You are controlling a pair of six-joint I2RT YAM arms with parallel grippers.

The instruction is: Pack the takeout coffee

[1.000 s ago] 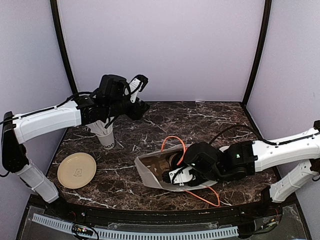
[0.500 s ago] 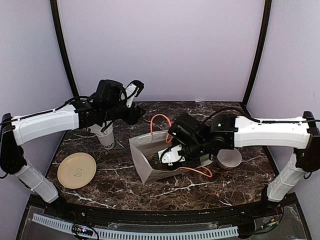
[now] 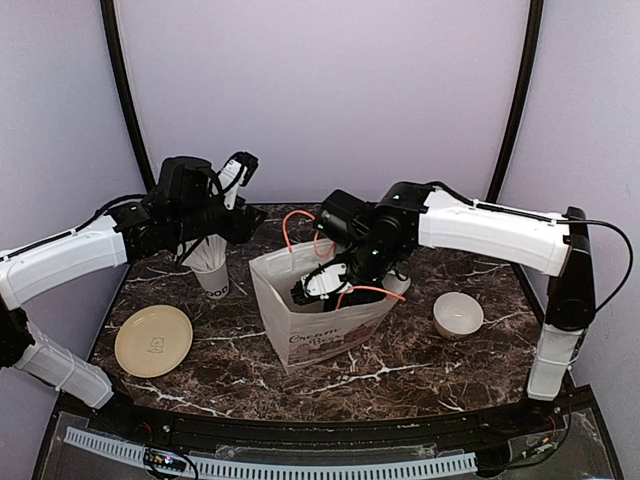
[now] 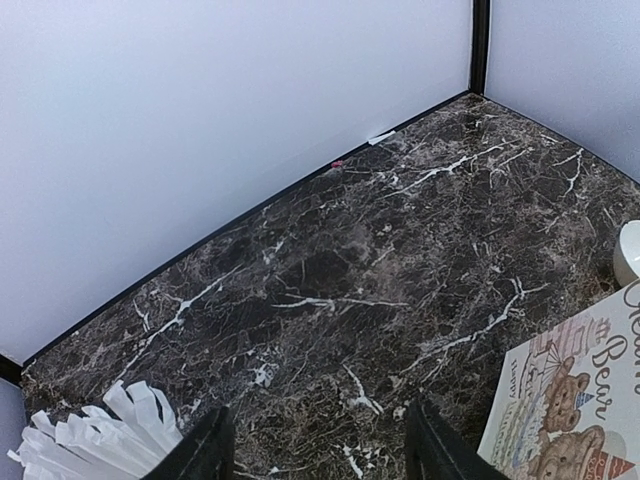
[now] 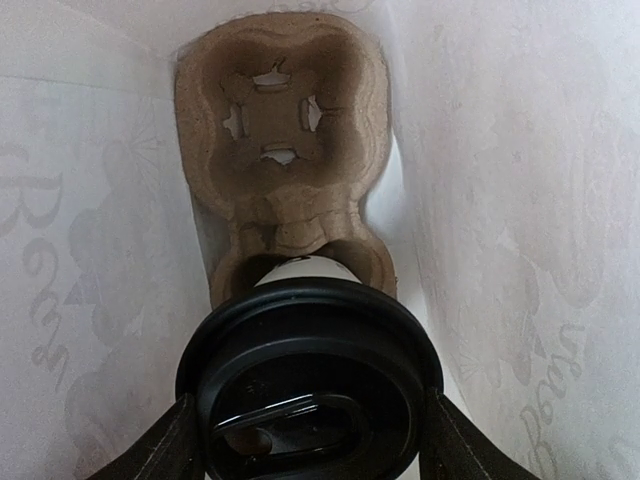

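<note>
Down inside the upright paper bag (image 3: 320, 335), the right gripper (image 5: 305, 445) is clamped on the lidded takeout coffee (image 5: 310, 370), which looks seated in the cardboard carrier's (image 5: 280, 110) near pocket. Farther back, the left gripper (image 4: 320, 442) hangs with its jaws wide apart near the straw cup (image 3: 212, 275).

Left arm (image 3: 70, 255) and right arm (image 3: 490, 230): white tubular shells, black joints, thin black cables. An orange bag handle (image 3: 287, 222) loops at the right wrist's 9 o'clock. Left gripper (image 4: 318, 445) has 2 black fingers.
</note>
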